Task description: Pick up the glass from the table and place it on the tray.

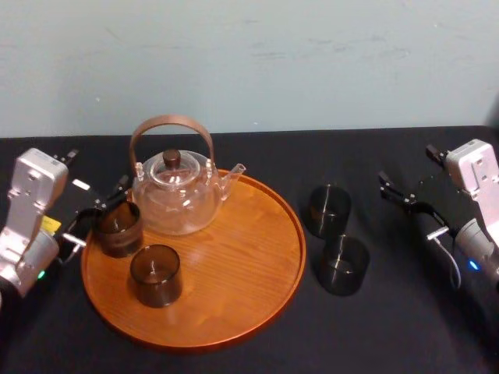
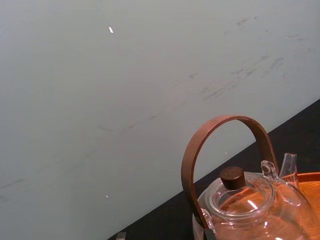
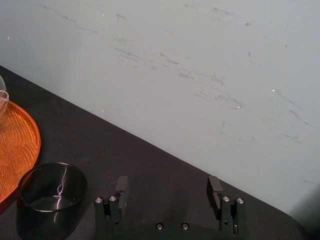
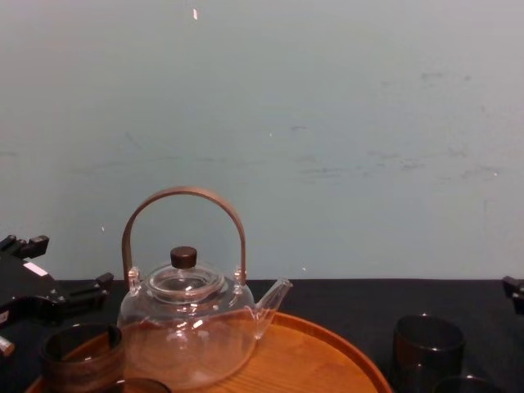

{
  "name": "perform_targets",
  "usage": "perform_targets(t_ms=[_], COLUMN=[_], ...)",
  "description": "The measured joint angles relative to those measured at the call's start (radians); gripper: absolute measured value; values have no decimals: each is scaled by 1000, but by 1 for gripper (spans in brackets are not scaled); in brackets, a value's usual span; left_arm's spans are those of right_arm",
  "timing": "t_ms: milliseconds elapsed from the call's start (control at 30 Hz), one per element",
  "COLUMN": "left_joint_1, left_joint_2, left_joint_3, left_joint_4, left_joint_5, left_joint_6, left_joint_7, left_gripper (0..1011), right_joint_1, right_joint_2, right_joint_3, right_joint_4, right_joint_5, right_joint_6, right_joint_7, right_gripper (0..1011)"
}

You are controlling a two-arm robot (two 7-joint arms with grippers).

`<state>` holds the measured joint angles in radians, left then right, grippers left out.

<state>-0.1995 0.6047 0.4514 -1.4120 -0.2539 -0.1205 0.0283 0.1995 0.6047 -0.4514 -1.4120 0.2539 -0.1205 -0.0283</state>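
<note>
Though the left arm (image 1: 31,210) carries stickers, writing: none can be read, just a yellow patch (image 1: 51,224) and a white strip (image 1: 82,185), both too small to make out
left end effector (image 1: 99,210): at the tray's left edge, fingers spread wide higher than the rim of the rear glass; they do not touch it
rear glass (image 1: 118,228): dark smoked tumbler, upright on the tray just inside the left rim
front glass (image 1: 156,274): same kind, upright on the tray, nearer the robot and apart from the rear glass
tray (image 1: 234,257): round, orange-brown wood with clear grain and a low rim, lying on the surface
teapot (image 1: 175,195): clear glass with a bent brown handle and a dark knob on its lid, on the far left part of the tray, spout to the right; it stands just beside the rear glass, crowding the far finger of the left end effector
far table glass (image 1: 327,209): upright on the surface, right of the tray
near table glass (image 1: 343,265): just beside the far one, closer to the robot
right end effector (image 1: 407,201): over the surface right of the two table glasses, fingers apart — holding nothing
surface (image 1: 390,327): black cloth
wall (image 1: 312,62): pale, scuffed, behind everything
</note>
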Motion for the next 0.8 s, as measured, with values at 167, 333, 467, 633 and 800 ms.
perform_targets(t_ms=[167,333,467,633,800], left_joint_1=[0,0,0,0,0], left_joint_2=[0,0,0,0,0], left_joint_3=[0,0,0,0,0], left_joint_4=[0,0,0,0,0], left_joint_5=[0,0,0,0,0], left_joint_6=[0,0,0,0,0], left_joint_7=[0,0,0,0,0], left_gripper=[1001,1001,1001,1001,1001], right_joint_1=[0,0,-2,-13,-42], right_joint_2=[0,-1,-3,1,14], right_joint_3=[0,3,13,29,55], right_joint_4=[0,0,-3,-21,-66], right_joint_5=[0,0,1,15,44], right_joint_6=[0,0,8,28,62], right_joint_7=[0,4,23,49,80], right_gripper=[1002,1002,1002,1002,1002])
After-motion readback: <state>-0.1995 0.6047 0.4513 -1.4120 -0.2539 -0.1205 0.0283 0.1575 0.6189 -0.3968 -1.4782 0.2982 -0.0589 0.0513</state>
